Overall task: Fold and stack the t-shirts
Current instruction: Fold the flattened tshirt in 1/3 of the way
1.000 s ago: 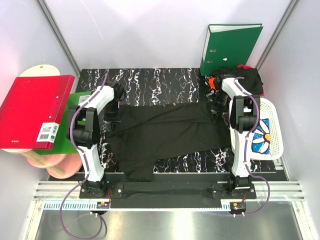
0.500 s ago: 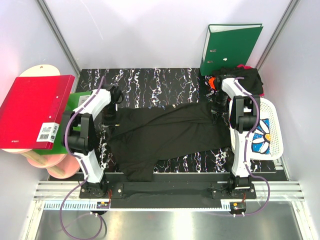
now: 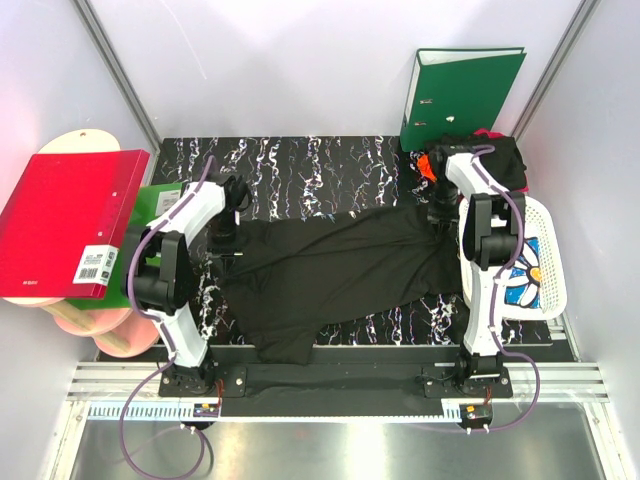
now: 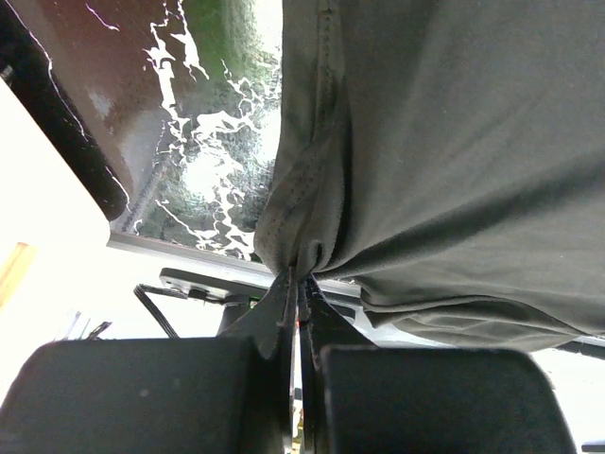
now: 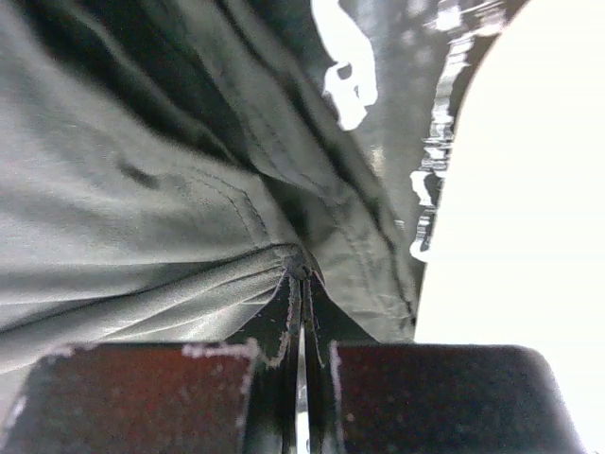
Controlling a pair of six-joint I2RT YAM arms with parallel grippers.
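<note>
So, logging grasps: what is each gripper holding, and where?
Both pinch the black t-shirt: left gripper an edge at its left end, right gripper the right end.

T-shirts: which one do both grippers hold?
The plain black t-shirt on the table: left gripper and right gripper each pinch its edge. The heap by the green binder and the printed one in the basket lie free.

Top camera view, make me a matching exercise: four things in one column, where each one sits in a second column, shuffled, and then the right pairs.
Things
1. black t-shirt
2. green binder
3. red binder
4. white basket

Places
A. far left side
B. standing upright at the back
C. spread across the middle
D. far right edge, lying flat

Pairs: 1-C, 2-B, 3-A, 4-D
</note>
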